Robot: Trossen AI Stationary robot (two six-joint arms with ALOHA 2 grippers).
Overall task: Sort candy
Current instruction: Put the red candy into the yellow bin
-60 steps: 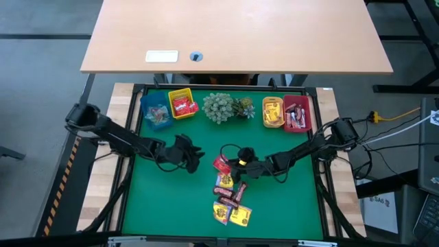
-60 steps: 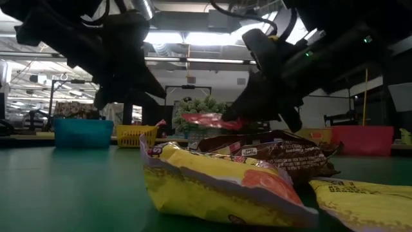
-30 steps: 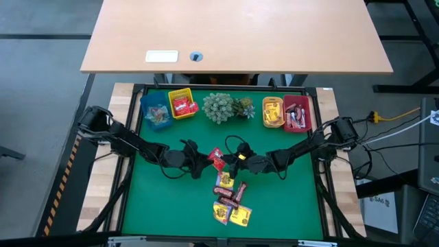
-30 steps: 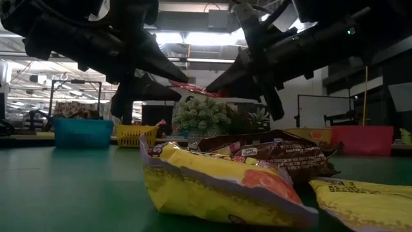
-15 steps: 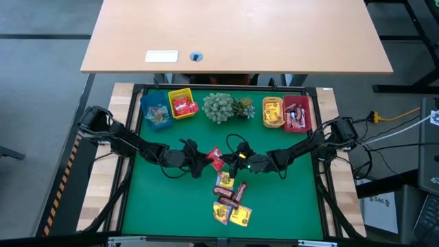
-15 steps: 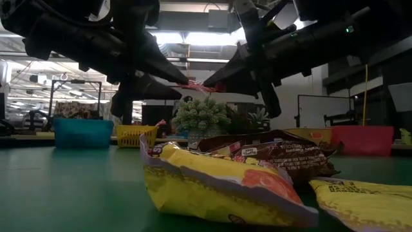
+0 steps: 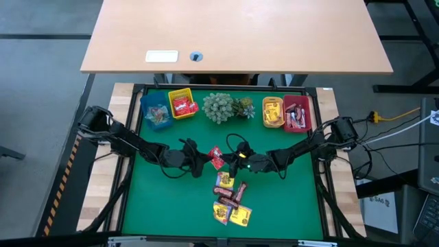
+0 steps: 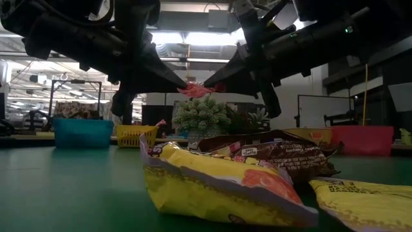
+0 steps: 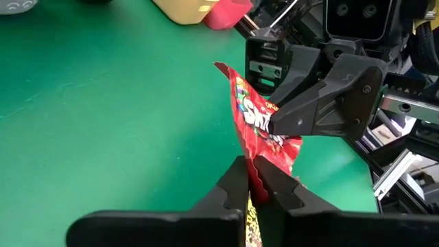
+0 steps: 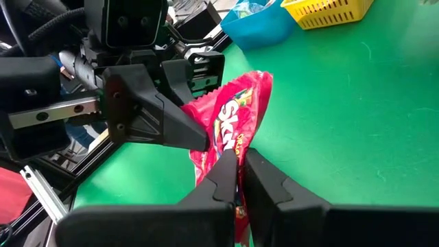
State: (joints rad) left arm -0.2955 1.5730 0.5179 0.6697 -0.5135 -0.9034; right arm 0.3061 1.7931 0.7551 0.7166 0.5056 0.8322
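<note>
Surface: green mat [image 7: 158,199], pile at 6 o'clock.
Packet: red candy packet [image 9: 264,134], light, crinkly, slippery; best pinched at edges.
Pincers: left gripper [image 9: 252,180] and right gripper [image 10: 239,163] both clamped on it.

A matt green mat [image 7: 164,199] is seen covering the desk, framed in pale wood [image 7: 333,103]. The red packet [image 9: 264,130] is glossy, crinkled film. Matt black plastic is shown by the fingers [image 10: 230,168]. The yellow packet [image 8: 212,183] looks shiny and creased. The bins [image 7: 181,104] are seen as smooth plastic.
</note>
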